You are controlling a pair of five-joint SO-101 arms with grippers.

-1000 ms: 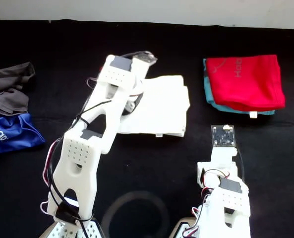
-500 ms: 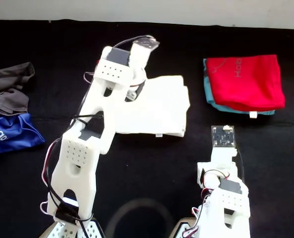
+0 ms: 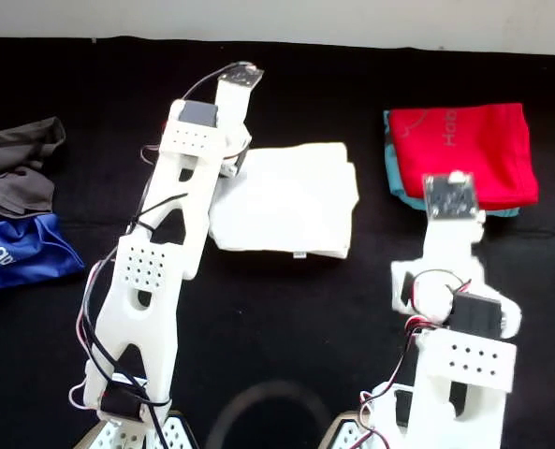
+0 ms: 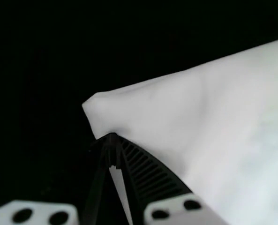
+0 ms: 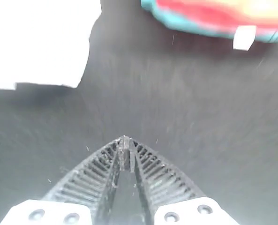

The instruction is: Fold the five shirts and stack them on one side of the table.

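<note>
While flat, shirt at left gripper

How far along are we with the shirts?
Done: red shirt folded on the teal shirt, at right. In hand: white shirt lies folded centrally, left gripper at its corner, jaws shut. Left: moving it onto the stack, then folding the crumpled grey shirt and blue shirt.

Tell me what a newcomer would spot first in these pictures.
The folded white shirt glares against the black table in the middle, with the left gripper by one of its corners. At the far right a red shirt lies folded on a teal shirt. At the left edge a grey shirt and a blue shirt lie crumpled.
</note>
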